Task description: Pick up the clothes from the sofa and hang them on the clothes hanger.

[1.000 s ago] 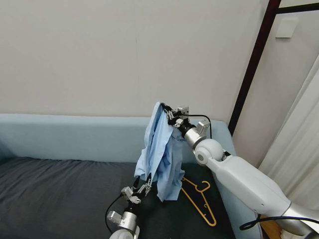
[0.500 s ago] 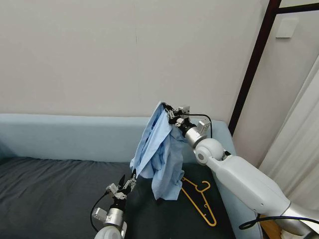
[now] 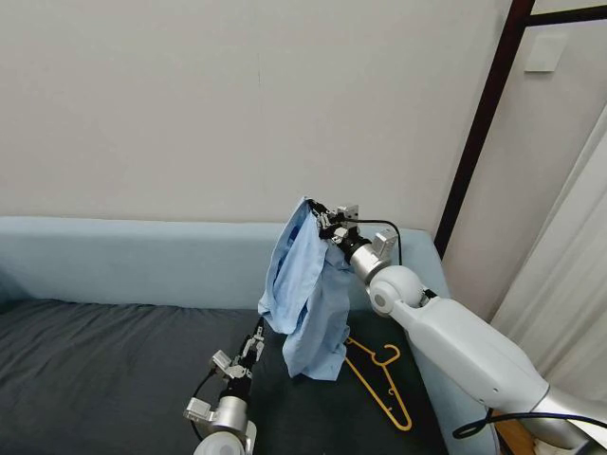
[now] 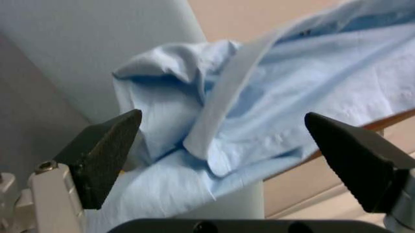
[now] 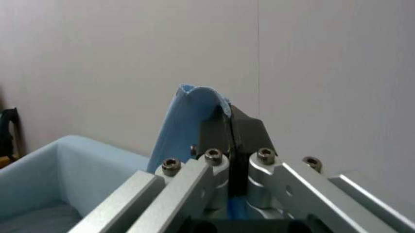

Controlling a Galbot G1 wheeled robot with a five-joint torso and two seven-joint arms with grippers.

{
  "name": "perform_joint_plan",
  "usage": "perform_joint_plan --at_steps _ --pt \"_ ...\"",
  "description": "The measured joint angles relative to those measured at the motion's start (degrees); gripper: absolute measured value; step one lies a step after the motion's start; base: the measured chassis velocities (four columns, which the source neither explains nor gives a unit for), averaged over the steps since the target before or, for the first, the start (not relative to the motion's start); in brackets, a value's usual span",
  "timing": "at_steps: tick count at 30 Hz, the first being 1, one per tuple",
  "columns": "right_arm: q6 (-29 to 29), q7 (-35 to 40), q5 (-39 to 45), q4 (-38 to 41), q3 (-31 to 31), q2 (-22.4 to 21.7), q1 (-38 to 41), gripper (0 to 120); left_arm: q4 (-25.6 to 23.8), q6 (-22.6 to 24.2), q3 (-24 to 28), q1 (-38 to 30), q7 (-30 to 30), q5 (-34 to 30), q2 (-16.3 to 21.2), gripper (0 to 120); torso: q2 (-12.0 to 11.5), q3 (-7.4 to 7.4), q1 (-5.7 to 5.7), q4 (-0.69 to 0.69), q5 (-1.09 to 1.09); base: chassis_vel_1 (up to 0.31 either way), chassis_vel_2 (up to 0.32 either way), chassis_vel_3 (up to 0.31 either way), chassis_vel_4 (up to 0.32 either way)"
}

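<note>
Pale blue fabric, a shirt (image 3: pixel 305 294), is hanging in the air above the dark seat of the sofa (image 3: pixel 123 263), bunched and drooping from its top fold. The right pincer (image 3: pixel 322 221) is clenching that top fold, its fingers pressed together on the cloth, high in front of the sofa's light blue back. The left pincer (image 3: pixel 253 343) is pointing forward just beneath the shirt's lower left corner, released, with its fingers spread wide. In the left wrist view the two dark fingertips (image 4: pixel 104 150) are standing far apart with the crumpled cloth beyond the gap; whether they are touching it I cannot tell. A yellow hanger (image 3: pixel 382 377) is lying flat on the seat, just beside the shirt's hanging hem, under the right arm.
</note>
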Motion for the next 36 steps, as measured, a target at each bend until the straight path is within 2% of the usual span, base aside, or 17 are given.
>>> perform_joint_plan --at_steps 9,12,16,25,32,36 --pt "-0.30 0.27 -0.04 -0.26 -0.46 0.99 0.43 0 2.94 -0.17 1.99 -3.13 1.17 0.62 -3.75 96 0.00 0.00 0.00 -0.01 0.00 0.000 0.000 0.000 0.000" --pt "-0.37 0.36 -0.06 -0.41 -0.48 1.28 0.53 0 5.89 -0.41 2.05 -6.29 1.17 0.28 -5.88 86 0.00 0.00 0.00 -0.02 0.00 0.000 0.000 0.000 0.000" --pt "-0.46 0.57 0.01 -0.58 -0.21 1.40 0.72 0 8.72 -0.48 2.56 -7.77 1.51 0.33 -6.53 76 0.00 0.01 0.00 -0.01 -0.01 0.000 0.000 0.000 0.000" --pt "-0.55 0.60 0.10 -0.55 0.07 0.87 0.69 0 10.66 -0.63 2.32 -7.96 2.06 0.61 -7.21 76 -0.01 0.01 0.00 0.00 0.00 0.000 0.000 0.000 0.000" --pt "-0.56 0.53 0.49 -0.18 0.15 0.25 0.71 0 12.86 -0.84 2.20 -9.06 2.64 1.64 -9.46 76 -0.01 0.00 0.00 -0.01 0.00 0.000 0.000 0.000 0.000" --pt "-0.61 0.92 0.76 0.10 0.17 0.20 0.65 0 14.40 -0.99 1.85 -9.69 2.93 1.73 -10.68 69 -0.01 0.00 0.00 -0.01 0.00 0.000 0.000 0.000 0.000"
